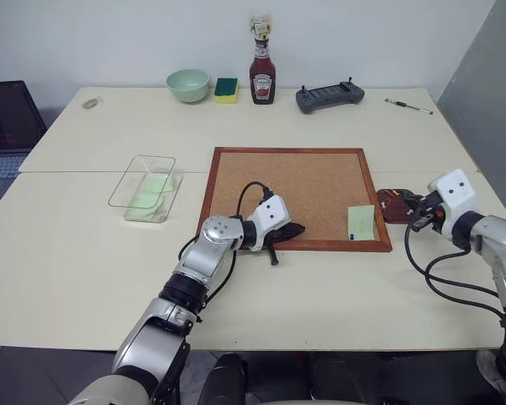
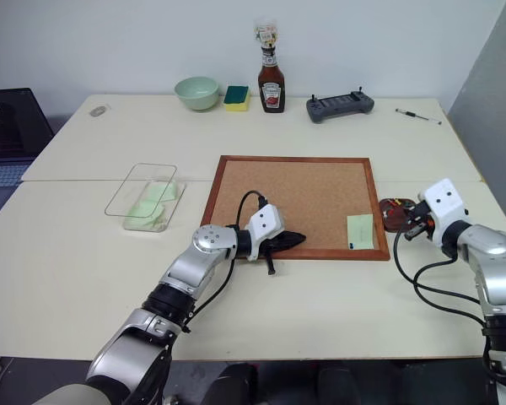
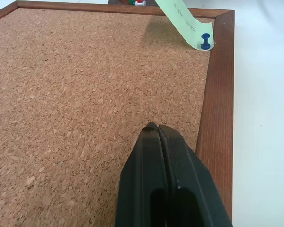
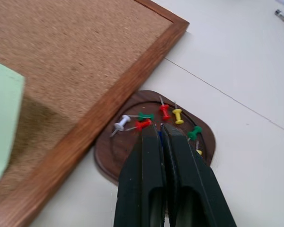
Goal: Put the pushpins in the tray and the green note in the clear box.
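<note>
The green note (image 1: 362, 222) lies on the corkboard (image 1: 291, 190) near its front right corner, held at one corner by a blue pushpin (image 3: 205, 41); its free end curls up. The dark red tray (image 4: 109, 156) sits just right of the board and holds several coloured pins. My right gripper (image 4: 160, 127) hovers over the tray, shut, with a sliver of blue pinched between its fingertips. My left gripper (image 3: 157, 126) is shut and empty, resting at the board's front edge. The clear box (image 1: 152, 157) stands left of the board with pale green slips inside.
Along the table's far edge stand a mint bowl (image 1: 188, 84), a green-and-yellow sponge (image 1: 226, 89), a ketchup bottle (image 1: 262, 76), a dark controller (image 1: 329, 97) and a pen (image 1: 409, 105). A laptop (image 1: 4, 126) sits at the far left.
</note>
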Available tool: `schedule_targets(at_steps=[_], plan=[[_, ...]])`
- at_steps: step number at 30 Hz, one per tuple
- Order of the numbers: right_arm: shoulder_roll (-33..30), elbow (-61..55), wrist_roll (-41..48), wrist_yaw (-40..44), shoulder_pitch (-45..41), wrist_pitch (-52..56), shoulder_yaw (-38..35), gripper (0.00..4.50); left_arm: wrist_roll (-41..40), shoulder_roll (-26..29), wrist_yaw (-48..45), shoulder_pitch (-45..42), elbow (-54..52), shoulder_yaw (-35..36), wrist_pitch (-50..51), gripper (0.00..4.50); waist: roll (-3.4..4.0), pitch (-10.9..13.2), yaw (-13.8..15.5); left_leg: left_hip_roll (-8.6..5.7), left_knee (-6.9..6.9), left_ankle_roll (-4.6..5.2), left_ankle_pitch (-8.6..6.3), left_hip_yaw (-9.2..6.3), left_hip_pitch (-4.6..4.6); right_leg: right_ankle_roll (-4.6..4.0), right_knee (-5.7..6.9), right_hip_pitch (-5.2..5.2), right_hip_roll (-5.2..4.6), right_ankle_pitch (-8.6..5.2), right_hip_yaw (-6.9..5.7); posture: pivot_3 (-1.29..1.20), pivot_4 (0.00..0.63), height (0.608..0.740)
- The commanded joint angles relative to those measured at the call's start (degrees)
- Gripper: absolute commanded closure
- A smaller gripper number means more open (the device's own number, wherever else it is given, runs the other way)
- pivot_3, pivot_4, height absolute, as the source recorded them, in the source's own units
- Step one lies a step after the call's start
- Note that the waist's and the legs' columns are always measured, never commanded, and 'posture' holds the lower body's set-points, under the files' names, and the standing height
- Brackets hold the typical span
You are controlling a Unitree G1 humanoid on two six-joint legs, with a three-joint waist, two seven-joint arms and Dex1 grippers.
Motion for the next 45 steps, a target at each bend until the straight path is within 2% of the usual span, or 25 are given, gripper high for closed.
schedule_targets(at_steps=[1,3,15,19,28,33,45], plan=[[0.4,0.73,-3.33,-2.19,-1.94,-2.47,1.51,4.48,0.93,-0.23,-0.42,1.73,0.32,-1.63,0.84,4.5,0.0,0.0,0.02,0.0,0.0,0.0,0.0,0.0,-0.01,0.0,0.0,0.0,0.0,0.0,0.0,0.0,0.15,0.74],[0.61,1.04,-4.12,-2.36,-2.26,-2.58,2.21,4.48,0.95,-0.22,-0.37,1.82,0.2,-1.62,0.9,4.5,0.0,0.0,0.01,0.0,0.0,0.0,0.0,0.0,-0.01,0.0,0.0,-0.01,0.0,0.0,0.0,0.0,0.15,0.74],[1.39,0.91,-5.99,-5.04,-3.39,-2.0,1.74,2.19,0.9,-0.21,-0.23,2.1,-0.19,-1.57,1.07,4.5,0.0,0.0,0.0,0.0,-0.01,0.0,0.0,-0.01,-0.01,-0.01,0.0,-0.01,0.0,0.0,0.0,0.0,0.15,0.74],[1.3,-3.15,-2.4,-2.94,-2.23,0.81,-0.78,1.44,0.95,-0.16,-0.16,1.95,0.05,-1.49,1.02,4.5,0.01,0.0,0.0,0.0,-0.01,0.0,0.0,0.0,-0.01,-0.01,0.0,-0.01,0.0,0.0,0.0,0.0,0.15,0.74],[-1.98,-16.54,9.24,7.66,7.0,12.69,-4.59,1.44,0.86,0.11,-0.31,2.24,-0.23,-1.4,1.11,4.5,0.02,-0.01,0.07,0.0,-0.02,0.01,-0.01,-0.02,-0.03,-0.01,-0.02,0.0,0.0,0.0,-0.01,0.0,0.15,0.74],[-1.08,-21.91,15.75,9.65,8.83,19.84,-4.55,1.44,0.86,0.28,-0.53,2.38,-0.31,-1.49,1.25,4.5,0.04,-0.02,-0.08,0.01,0.0,0.02,-0.01,0.02,0.02,0.0,0.0,0.03,0.01,0.0,0.03,0.0,0.15,0.74],[1.91,-20.42,13.69,8.46,5.72,17.07,3.5,1.44,0.95,0.66,-0.83,2.4,-0.71,-1.5,1.64,4.5,0.04,-0.02,-0.02,0.0,0.01,0.02,-0.01,0.0,0.02,0.01,0.0,0.02,0.0,0.0,0.0,0.0,0.15,0.74]])
